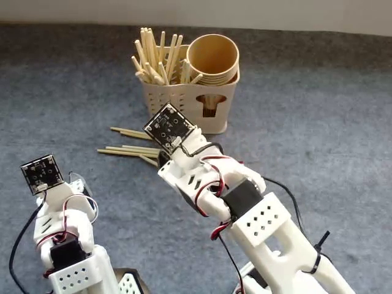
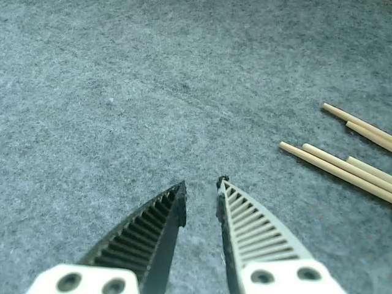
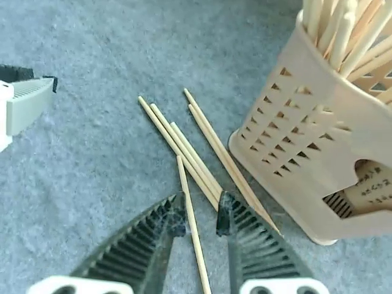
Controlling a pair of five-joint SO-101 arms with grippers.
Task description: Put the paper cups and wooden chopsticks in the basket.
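Several chopsticks (image 3: 190, 158) beside basket (image 3: 288, 147) | right gripper (image 3: 199, 217) released astride one | left gripper (image 2: 202, 190) released over carpet (image 2: 153, 92)

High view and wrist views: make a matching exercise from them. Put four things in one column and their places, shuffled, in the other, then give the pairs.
Things
1. paper cups
2. loose chopsticks
3. left end effector
4. right end effector

Places
A. lying flat on the carpet beside the basket
B. open over bare carpet, nothing between its tips
C. stacked inside the basket
D. open, with one loose chopstick running between its tips

Pairs: 1-C, 2-A, 3-B, 4-D
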